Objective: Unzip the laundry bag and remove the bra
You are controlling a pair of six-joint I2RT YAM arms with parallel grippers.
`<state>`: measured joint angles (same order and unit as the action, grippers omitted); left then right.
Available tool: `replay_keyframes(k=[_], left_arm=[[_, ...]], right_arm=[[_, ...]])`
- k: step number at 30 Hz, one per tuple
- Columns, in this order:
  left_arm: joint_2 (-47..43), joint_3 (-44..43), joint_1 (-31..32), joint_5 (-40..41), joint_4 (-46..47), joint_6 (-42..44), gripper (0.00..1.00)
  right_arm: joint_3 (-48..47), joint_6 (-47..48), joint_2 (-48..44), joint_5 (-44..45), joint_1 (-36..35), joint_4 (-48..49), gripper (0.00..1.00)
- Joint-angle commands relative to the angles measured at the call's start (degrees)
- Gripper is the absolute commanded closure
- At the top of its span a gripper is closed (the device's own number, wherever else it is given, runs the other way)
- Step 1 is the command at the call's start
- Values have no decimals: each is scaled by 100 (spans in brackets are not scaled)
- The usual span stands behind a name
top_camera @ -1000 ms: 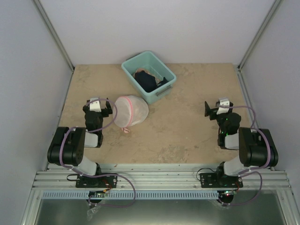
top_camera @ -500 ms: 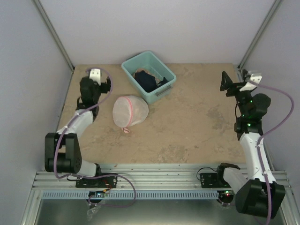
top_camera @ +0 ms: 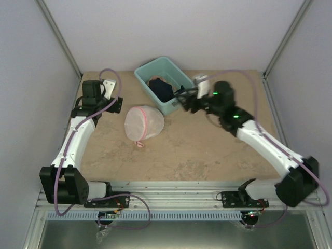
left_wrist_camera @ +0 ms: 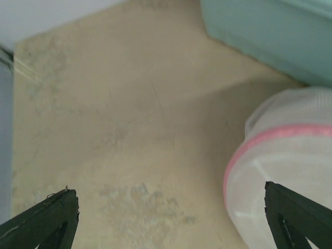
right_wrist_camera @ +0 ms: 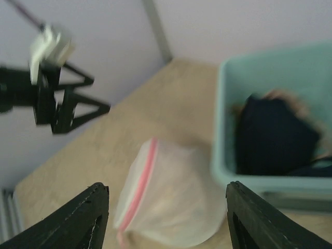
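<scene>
The laundry bag [top_camera: 143, 122] is a round white mesh pouch with a pink zipper band, lying zipped on the table in front of the teal bin. The bra is not distinguishable through the mesh. My left gripper [top_camera: 115, 102] is open and empty, just left of the bag; the left wrist view has the bag [left_wrist_camera: 282, 176] at the right. My right gripper [top_camera: 181, 101] is part open and empty, raised to the right of the bag beside the bin's front corner. The right wrist view looks at the bag [right_wrist_camera: 166, 199] between the part-open fingers, blurred.
A teal plastic bin [top_camera: 177, 98] with dark clothes inside stands just behind the bag; it also shows in the right wrist view [right_wrist_camera: 220, 129] and in the left wrist view [left_wrist_camera: 270, 36]. Walls and metal posts surround the table.
Both arms have swung out from their folded pose. The left gripper rose beside the bag's left side. The right gripper swept from the far right across to the bin. The bag has not moved.
</scene>
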<state>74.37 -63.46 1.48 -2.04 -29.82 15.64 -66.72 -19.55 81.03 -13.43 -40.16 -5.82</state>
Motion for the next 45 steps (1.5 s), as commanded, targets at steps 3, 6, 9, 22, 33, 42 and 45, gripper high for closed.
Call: replay_keyframes(k=[3, 6, 9, 22, 33, 42, 45], left_arm=[[-114, 151, -31, 115, -477, -11, 1], [-69, 164, -27, 93, -467, -49, 1], [-60, 168, -32, -35, -500, -37, 1], [-64, 64, -33, -686, -767, 146, 1], [-717, -1546, -24, -2128, -1889, 970, 1], [-2131, -873, -24, -3153, -2629, 3385, 14], [-3079, 40, -24, -2903, -1819, 3930, 15]], right_arm=[[-320, -590, 1320, 860, -1131, -187, 29], [-736, -842, 2045, 703, -1262, -122, 26], [-1053, -1064, 2546, 643, -1288, 53, 27], [-1409, -1390, 2950, 84, -1228, 194, 99], [-1370, -1550, 1695, -1424, -930, -331, 100], [-1060, -1510, 702, -1901, -824, -328, 100], [-948, -1458, 478, -2108, -764, -272, 100]])
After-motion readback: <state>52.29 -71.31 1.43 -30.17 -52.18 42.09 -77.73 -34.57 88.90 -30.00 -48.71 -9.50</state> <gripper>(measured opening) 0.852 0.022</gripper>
